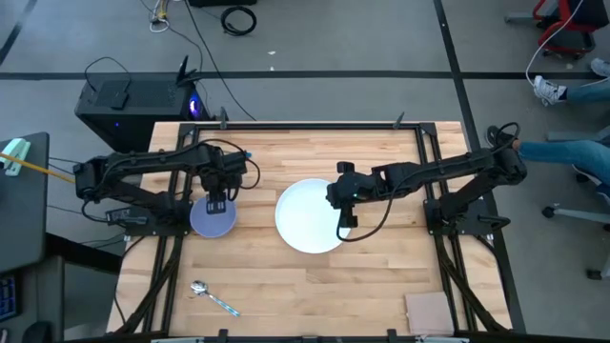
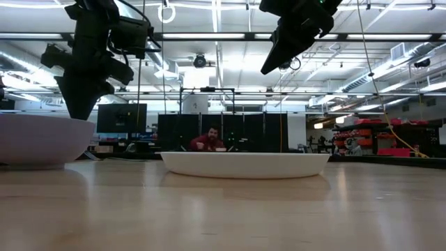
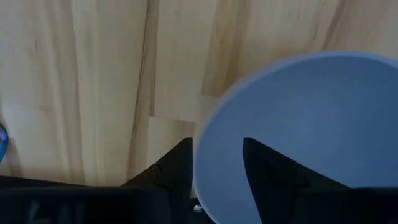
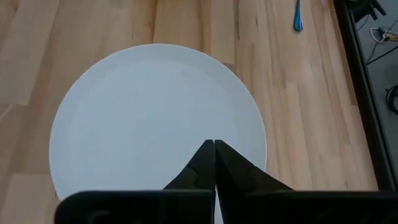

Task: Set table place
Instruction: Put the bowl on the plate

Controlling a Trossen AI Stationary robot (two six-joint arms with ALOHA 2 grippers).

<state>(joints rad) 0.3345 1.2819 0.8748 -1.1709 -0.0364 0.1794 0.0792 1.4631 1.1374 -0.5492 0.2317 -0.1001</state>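
The spoon (image 1: pixel 212 298) is seen nearest the front edge of the tabletop (image 1: pixel 315 286), on the left side, lying flat and well apart from both arms. It is judged light and slim; being so low on the wood, it would best be pinched across the handle rather than at the rounded head.

Farther in, the bowl (image 1: pixel 213 218) sits on the left half, with the left gripper (image 1: pixel 216 203) at its far rim. In the left wrist view 1 finger (image 3: pixel 267 168) is seen inside the bowl (image 3: pixel 298 124) and the other outside, so the jaws are set narrowly apart astride the wall; whether the rim is actually pinched cannot be told. The bowl is judged rigid and fairly light, its smooth wall likely slippery, so a rim grip should be kept level.

Beside it, near the centre, the plate (image 1: pixel 308 216) lies flat and apart from the bowl. The right gripper (image 1: pixel 345 221) hangs above the plate's right edge, and in the right wrist view its jaws are closed together on nothing over the plate (image 4: pixel 155 118). The plate is judged stiff, heavier and breakable; only its thin rim offers a hold.

At the far left of the tabletop a small blue utensil (image 1: pixel 248 153) is glimpsed; its kind cannot be made out.
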